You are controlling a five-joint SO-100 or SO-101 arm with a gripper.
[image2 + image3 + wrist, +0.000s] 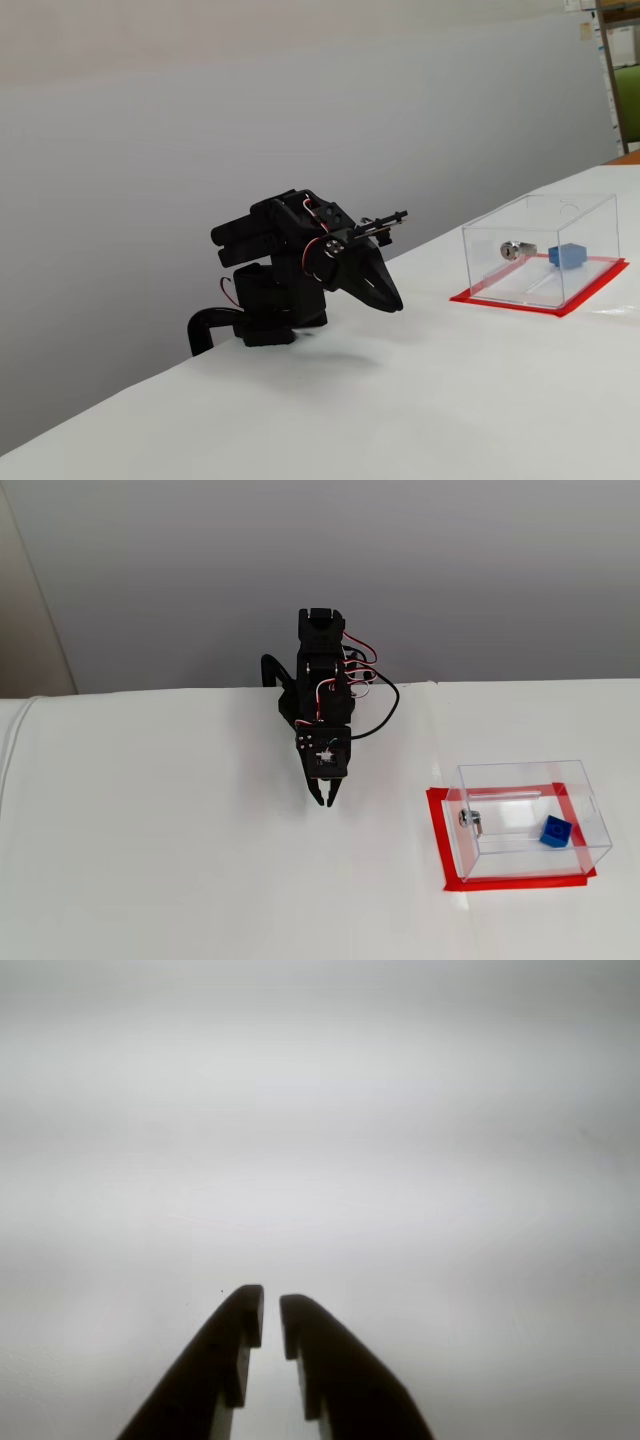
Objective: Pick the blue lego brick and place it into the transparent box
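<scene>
Nothing was held by the pincer (pixel 271 1320): in the wrist view its two dark fingers (pixel 225 1360) were seen almost closed, with only a thin strip of white tabletop (pixel 320 1110) visible between the tips. In both fixed views the pincer (pixel 395 303) was found folded low against the arm (pixel 322 695), tips pointed down just above the tabletop (pixel 420 400), well apart from the transparent box (pixel 540 250).

The box was taken as the landmark. It was seen standing upright on a red base (pixel 560 305) that showed as a border around its foot. The blue lego brick (pixel 567 256) was seen lying inside the box, on its floor, near the end farthest from the arm. In a fixed view the brick (pixel 555 832) was shown studs up, toward the right end of the box (pixel 530 780). A small silver lock (pixel 470 820) was seen on the box wall nearest the arm, well apart from the brick. The pincer (pixel 327 798) was placed to the left of the box in that view.
</scene>
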